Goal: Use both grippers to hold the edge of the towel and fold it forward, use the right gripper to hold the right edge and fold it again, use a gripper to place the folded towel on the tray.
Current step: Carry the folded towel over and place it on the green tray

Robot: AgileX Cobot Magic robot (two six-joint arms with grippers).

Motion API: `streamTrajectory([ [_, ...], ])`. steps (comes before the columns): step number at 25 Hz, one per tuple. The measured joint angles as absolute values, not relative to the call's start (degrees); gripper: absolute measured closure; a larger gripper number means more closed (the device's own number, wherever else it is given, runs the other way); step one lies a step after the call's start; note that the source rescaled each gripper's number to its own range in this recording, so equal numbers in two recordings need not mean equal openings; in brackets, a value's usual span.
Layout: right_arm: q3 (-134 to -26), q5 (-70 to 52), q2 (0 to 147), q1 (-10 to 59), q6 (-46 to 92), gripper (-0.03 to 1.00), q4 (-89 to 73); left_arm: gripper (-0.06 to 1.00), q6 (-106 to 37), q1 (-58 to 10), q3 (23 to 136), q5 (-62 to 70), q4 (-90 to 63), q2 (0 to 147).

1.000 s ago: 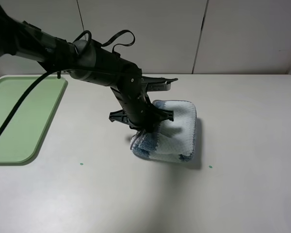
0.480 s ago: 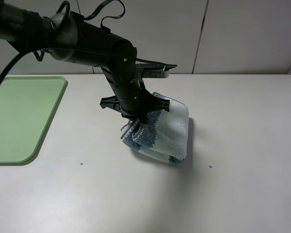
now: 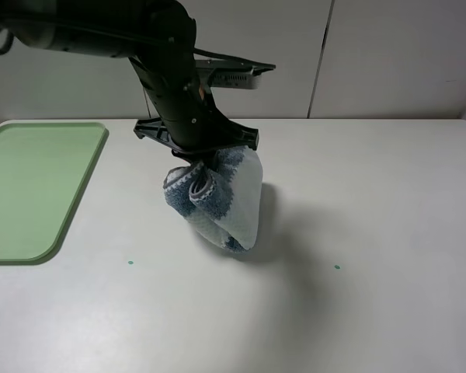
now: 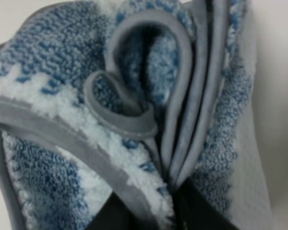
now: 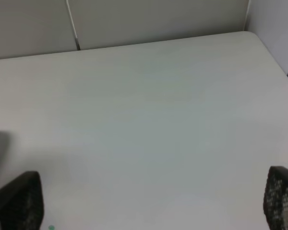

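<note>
The folded blue and whitish striped towel (image 3: 217, 198) hangs bunched from my left gripper (image 3: 206, 155), lifted off the white table near its middle. The left gripper is shut on the towel's upper edge. In the left wrist view the towel (image 4: 110, 110) fills the picture, its grey hems curled, with the black fingers (image 4: 194, 213) pinching the layers. The light green tray (image 3: 35, 186) lies flat at the left edge of the table, bare, well left of the towel. My right gripper (image 5: 149, 201) is open over bare table; it is out of the exterior high view.
A white table (image 3: 373, 233) carries two small green dots (image 3: 130, 263) (image 3: 336, 267). Pale wall panels (image 3: 388, 54) stand behind the table's far edge. The left arm (image 3: 85, 31) reaches in from the upper left.
My left gripper has risen and moved left with the towel. The towel has come off the table and now hangs bunched.
</note>
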State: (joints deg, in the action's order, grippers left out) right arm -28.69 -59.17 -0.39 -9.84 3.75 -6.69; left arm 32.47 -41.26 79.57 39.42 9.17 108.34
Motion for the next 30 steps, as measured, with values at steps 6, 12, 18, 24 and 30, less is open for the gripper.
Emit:
streamTrajectory([
  [6,-28.69,-59.17,-0.39,-9.84,3.75,-0.03,-6.69,0.82,32.47,-39.55,79.57,43.69,12.45,103.36],
  [12,-28.69,-59.17,-0.39,-9.84,3.75,-0.03,-6.69,0.82,29.95,-35.97,79.57,48.64,14.07,98.77],
  [18,-28.69,-59.17,-0.39,-9.84,3.75,-0.03,-6.69,0.82,24.44,-30.09,79.57,52.06,14.33,96.24],
  [24,-28.69,-59.17,-0.39,-9.84,3.75,-0.03,-6.69,0.82,18.78,-23.49,79.39,53.67,13.94,95.85],
  [30,-28.69,-59.17,-0.39,-9.84,3.75,-0.03,-6.69,0.82,14.03,-16.92,79.35,53.95,13.6,95.78],
])
